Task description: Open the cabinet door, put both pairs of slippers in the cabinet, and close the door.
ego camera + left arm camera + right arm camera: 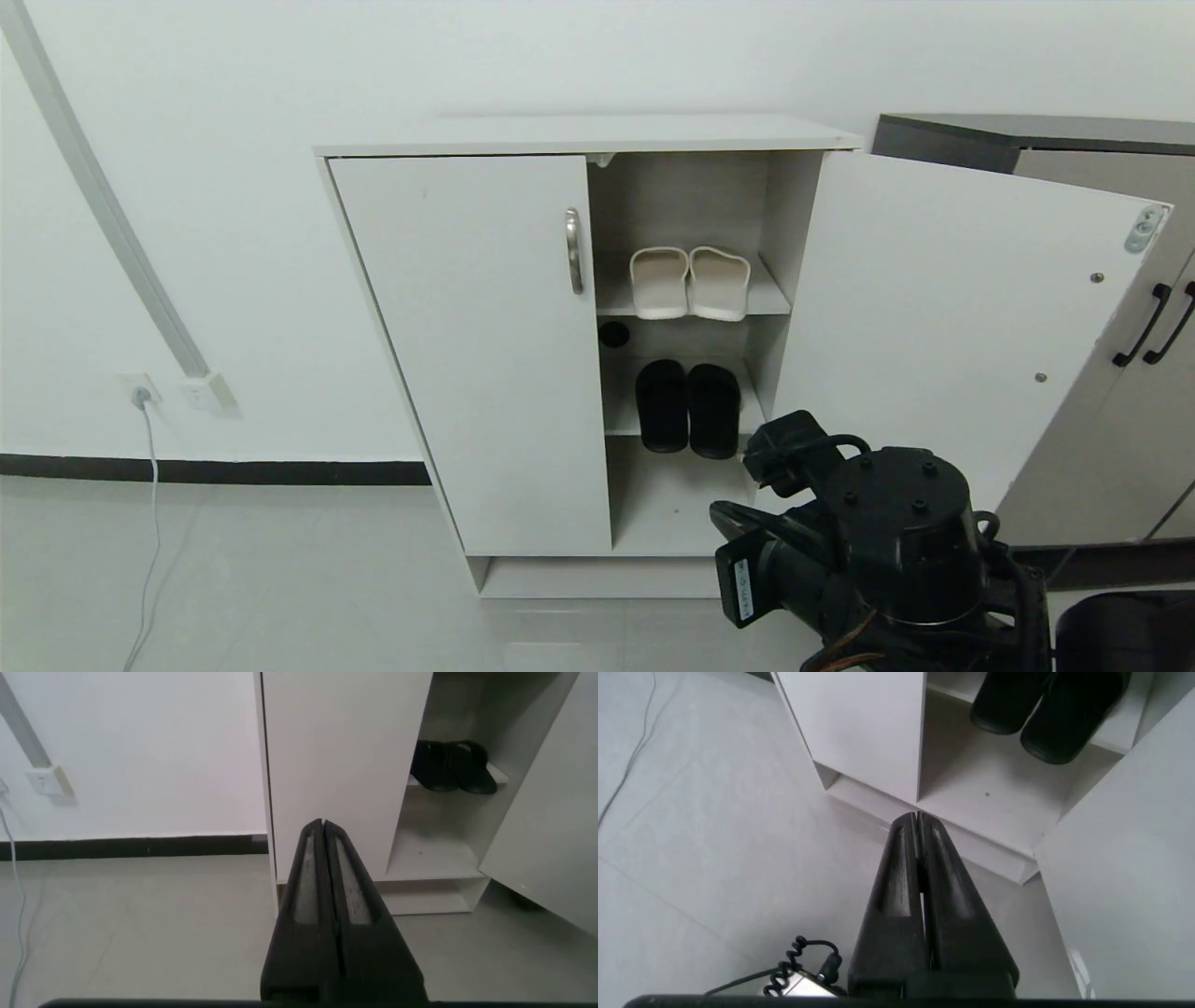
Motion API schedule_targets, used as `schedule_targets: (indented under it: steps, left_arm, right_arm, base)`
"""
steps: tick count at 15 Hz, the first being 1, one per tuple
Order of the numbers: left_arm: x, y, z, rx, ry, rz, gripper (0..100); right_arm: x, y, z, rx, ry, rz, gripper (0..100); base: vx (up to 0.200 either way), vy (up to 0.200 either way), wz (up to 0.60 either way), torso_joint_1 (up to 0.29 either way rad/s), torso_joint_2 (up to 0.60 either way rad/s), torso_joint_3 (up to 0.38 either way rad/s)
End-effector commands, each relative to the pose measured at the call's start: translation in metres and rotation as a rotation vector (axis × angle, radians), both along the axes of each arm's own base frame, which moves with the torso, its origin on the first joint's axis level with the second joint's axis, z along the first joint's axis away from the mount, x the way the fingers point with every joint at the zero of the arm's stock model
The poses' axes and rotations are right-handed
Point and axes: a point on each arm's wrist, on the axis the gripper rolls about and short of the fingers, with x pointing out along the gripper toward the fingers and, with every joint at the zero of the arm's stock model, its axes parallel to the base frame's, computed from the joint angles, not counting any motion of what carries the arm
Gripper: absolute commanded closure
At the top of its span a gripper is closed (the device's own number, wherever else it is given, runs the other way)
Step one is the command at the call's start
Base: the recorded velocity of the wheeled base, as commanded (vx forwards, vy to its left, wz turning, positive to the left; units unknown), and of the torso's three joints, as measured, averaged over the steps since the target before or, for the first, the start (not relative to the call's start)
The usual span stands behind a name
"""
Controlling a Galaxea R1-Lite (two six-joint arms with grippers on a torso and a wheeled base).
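right gripper closed, low before cabinet

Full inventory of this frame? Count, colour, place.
cabinet: 1, white, against the wall
left door: 1, white, closed, silver handle
right door: 1, white, swung open
white slippers: 1 pair, upper shelf
black slippers: 1 pair, shelf below
second cabinet: 1, grey, black handles, right of the white one
wall socket: 1, white, low on the wall at left, cable plugged in
left gripper: shut, facing the closed door
right gripper: shut, above the floor before the open side
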Motion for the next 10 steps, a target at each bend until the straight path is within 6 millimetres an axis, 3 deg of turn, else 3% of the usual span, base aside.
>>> schedule_targets:
  steps: [1,10]
  left_arm:
    - [0.0001,0.0000,0.0001,0.000,0.001,0.000,100]
    - [0.0001,0.0000,0.0001,0.000,0.001,0.000,100]
  right_arm:
    - [0.0006,-0.0020,-0.0027,-0.008,0.006,-0.006,100]
    - [0.0006,-0.0065,-0.0097,-0.027,0.019,-0.014,100]
  base:
    - [0.000,0.000,0.00,0.000,0.00,0.000]
    - [0.000,0.000,0.00,0.000,-0.02,-0.024]
